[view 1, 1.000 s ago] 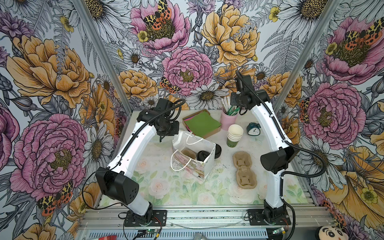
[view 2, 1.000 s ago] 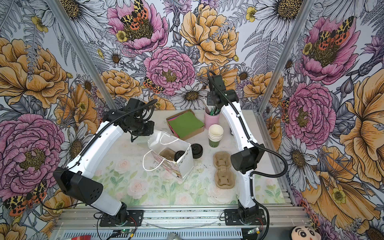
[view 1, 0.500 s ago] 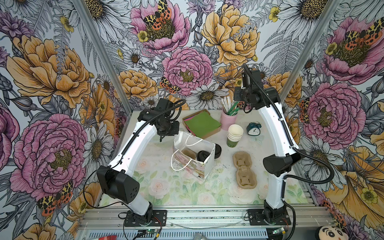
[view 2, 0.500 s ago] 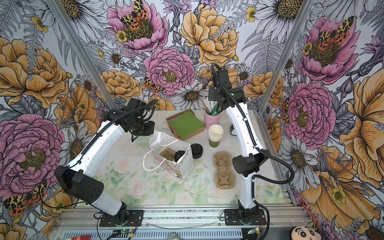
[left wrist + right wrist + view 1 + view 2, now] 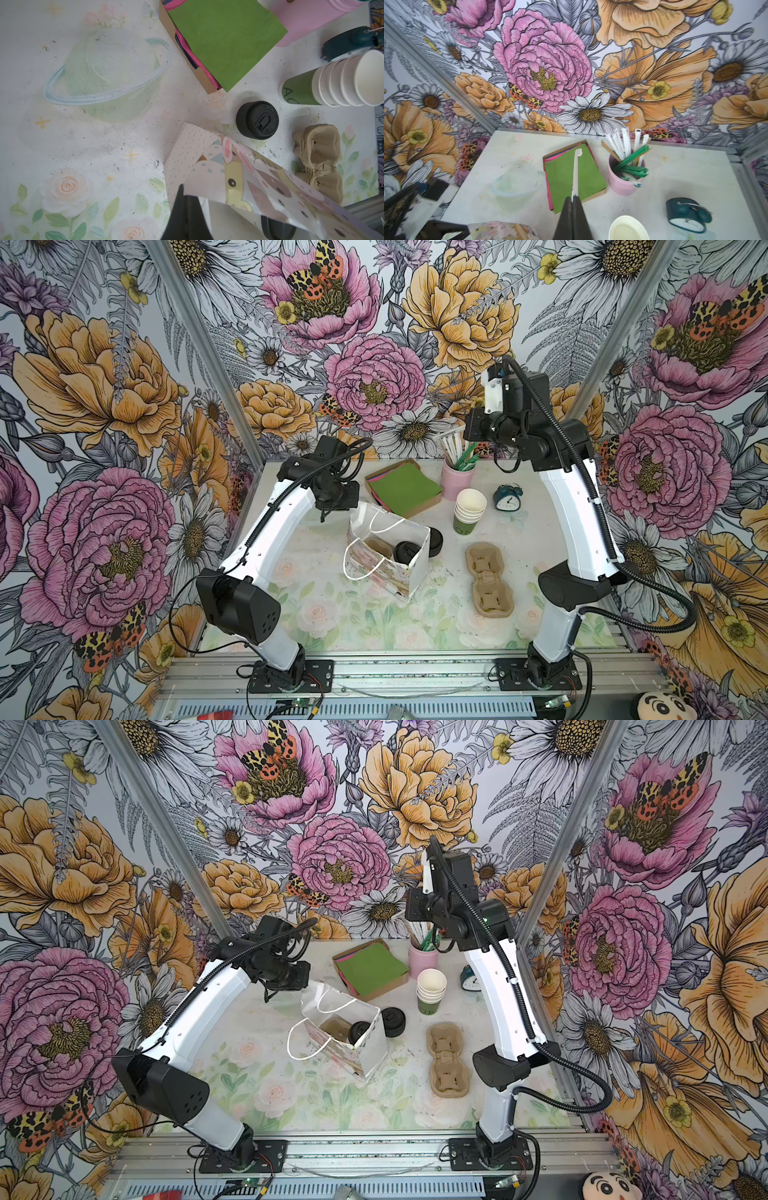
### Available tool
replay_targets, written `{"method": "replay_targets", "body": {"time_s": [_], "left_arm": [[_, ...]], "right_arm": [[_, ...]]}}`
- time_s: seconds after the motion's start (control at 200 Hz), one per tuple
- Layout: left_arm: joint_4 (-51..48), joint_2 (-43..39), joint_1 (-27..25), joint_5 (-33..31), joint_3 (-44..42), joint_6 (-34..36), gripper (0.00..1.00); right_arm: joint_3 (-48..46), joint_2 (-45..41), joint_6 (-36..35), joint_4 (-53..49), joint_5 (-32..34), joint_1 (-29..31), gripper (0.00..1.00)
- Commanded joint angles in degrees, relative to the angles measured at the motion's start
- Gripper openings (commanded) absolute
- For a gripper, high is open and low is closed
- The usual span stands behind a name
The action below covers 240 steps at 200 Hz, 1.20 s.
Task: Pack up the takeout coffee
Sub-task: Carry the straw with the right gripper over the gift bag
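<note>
The takeout coffee, a cup under a black sip lid, stands inside the open patterned paper bag beside a brown carrier; the left wrist view catches only its lid edge. My left gripper is shut on the bag's rim at its far left corner. My right gripper is raised high above the pink cup, shut on a white wrapped straw that sticks out past the fingertips.
A squat black pile of spare lids sits just right of the bag. A stack of lidless cups, a teal clock, a napkin box and stacked cardboard carriers stand around it.
My right arm has lifted with the straw in its grip. The left arm and the bag have stayed put.
</note>
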Motion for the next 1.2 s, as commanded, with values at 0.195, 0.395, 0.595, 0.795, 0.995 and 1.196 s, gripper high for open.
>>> {"method": "replay_targets", "body": {"time_s": [0.195,0.395,0.595,0.795,0.995,1.196], "left_arm": [[-1.3,1.9,0.0,0.7,1.9,1.4,0.00],[-1.2,2.5,0.0,0.9,2.4,1.4,0.00],[-1.2,3.1,0.0,0.9,3.0,1.5,0.00],[-1.3,3.4,-0.2,0.6,3.1,1.5,0.00],[-1.2,3.6,-0.6,0.0,3.2,1.5,0.00],[-1.2,3.7,-1.2,-0.3,3.2,1.6,0.00]], "right_arm": [[1.1,-1.9,2.8,-4.7,-10.0,7.4,0.00],[2.3,-3.2,3.9,-6.9,-12.0,9.3,0.00],[3.0,-5.1,5.1,-9.0,-15.4,10.3,0.00],[3.4,-6.8,6.7,-11.5,-17.7,11.6,0.00],[3.6,-8.1,6.7,-15.4,-18.2,12.5,0.00],[3.3,-8.8,5.9,-19.3,-16.9,13.4,0.00]]}}
